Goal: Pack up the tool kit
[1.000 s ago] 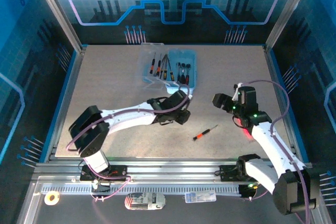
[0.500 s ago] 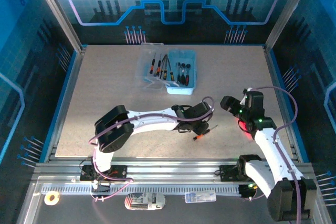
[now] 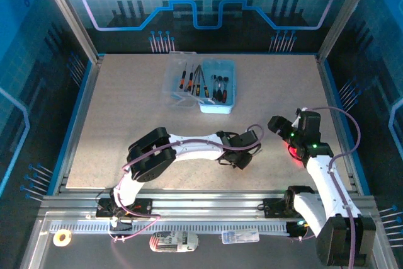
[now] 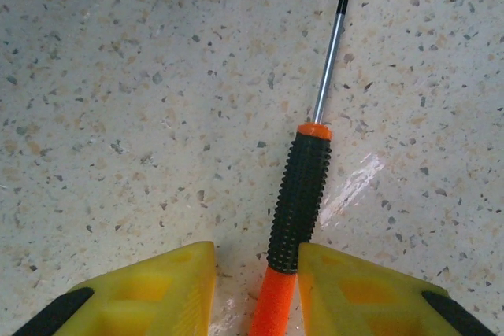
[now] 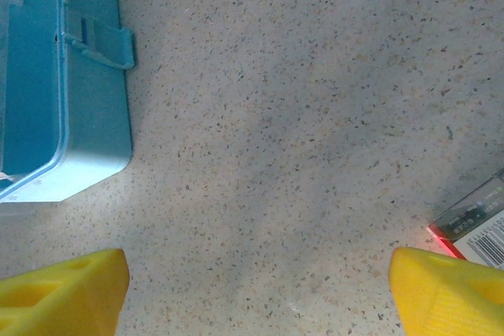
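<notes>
Screwdriver handling is the question here: it lies flat on the speckled tabletop, near the front and well apart from the pale-blue tool box, which sits open toward the back with its clear lid folded out to the left and other screwdrivers already inside. It looks light and stiff, a thin steel shaft ending in a dark tip, a black knurled grip and a smooth orange tail. The knurled section probably gives the surest hold, while the smooth orange end may slip or let the tool pivot, and the round handle could roll on the hard surface if nudged from one side. The left gripper hangs low over the tail, its yellow fingers straddling the orange part; the one on the right of the left wrist view sits against the handle and the other stands just apart, so they are not clenched. The right gripper hovers over bare tabletop, near the box's latch, with its fingers spread wide and grasping nothing.
</notes>
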Tool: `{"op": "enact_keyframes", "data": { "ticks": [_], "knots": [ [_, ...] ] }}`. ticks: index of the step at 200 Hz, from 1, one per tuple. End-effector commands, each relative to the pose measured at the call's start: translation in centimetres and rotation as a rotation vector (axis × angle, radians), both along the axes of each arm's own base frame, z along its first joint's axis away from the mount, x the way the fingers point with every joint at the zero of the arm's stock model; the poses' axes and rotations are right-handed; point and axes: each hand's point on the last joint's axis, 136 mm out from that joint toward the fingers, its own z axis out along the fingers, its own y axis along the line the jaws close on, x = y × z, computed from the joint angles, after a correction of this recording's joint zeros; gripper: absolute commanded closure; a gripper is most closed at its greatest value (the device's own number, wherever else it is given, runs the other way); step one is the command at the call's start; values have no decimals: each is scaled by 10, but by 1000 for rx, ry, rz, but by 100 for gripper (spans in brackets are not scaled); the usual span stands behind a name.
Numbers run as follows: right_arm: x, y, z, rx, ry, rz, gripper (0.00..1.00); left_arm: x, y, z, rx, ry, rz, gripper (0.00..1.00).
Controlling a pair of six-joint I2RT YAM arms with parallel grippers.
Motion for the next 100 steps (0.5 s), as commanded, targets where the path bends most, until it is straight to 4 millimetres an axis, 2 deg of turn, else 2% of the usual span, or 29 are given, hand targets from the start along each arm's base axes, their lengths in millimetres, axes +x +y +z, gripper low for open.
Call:
{"op": "enact_keyframes", "data": {
  "ticks": [1,23,57,100],
  "knots": [
    [-1,1,-2,35,1,-5,13,-6,-1,-9,27,35,-6,67],
    [-1,-1,-1,35,-3,-10,13,-6,2,-15,42,38,-2,67],
    [0,-1,2,37,-6,-8,13,-10,4,-12,36,48,-5,68],
    [2,0,6,46,-24,-6,13,-7,22,-24,108,22,12,75]
  ]
}}
